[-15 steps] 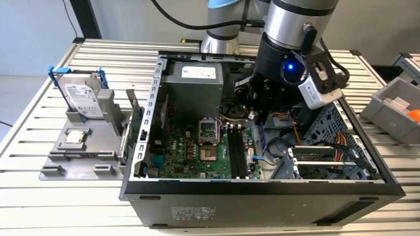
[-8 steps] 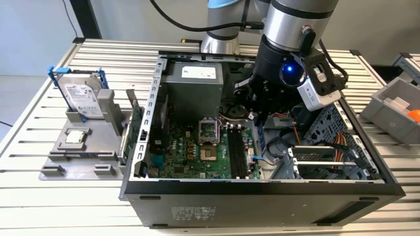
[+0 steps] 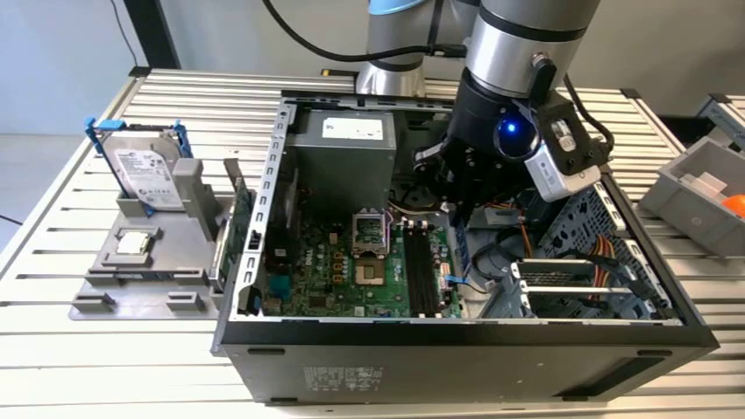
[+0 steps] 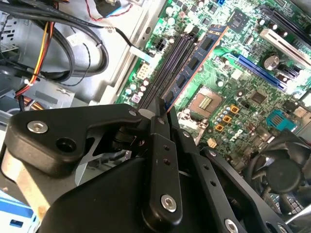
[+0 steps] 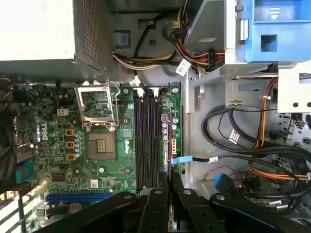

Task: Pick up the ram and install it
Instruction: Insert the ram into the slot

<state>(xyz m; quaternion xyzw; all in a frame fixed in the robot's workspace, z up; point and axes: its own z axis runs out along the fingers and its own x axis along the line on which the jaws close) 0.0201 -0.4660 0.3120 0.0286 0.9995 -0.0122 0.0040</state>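
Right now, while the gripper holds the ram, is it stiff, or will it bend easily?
Probably stiff: the ram juts straight out from the gripper without sagging. Likely light, being a thin board. Probably fragile, since bare chips sit on its face.

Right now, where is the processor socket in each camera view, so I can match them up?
Exterior view: processor socket mid-motherboard, on the exterior view's left of the hand.
Second wrist view: socket just past the ram held in the hand.
First wrist view: socket next to its metal frame.
Shared landmark: the black memory slots alongside the socket.
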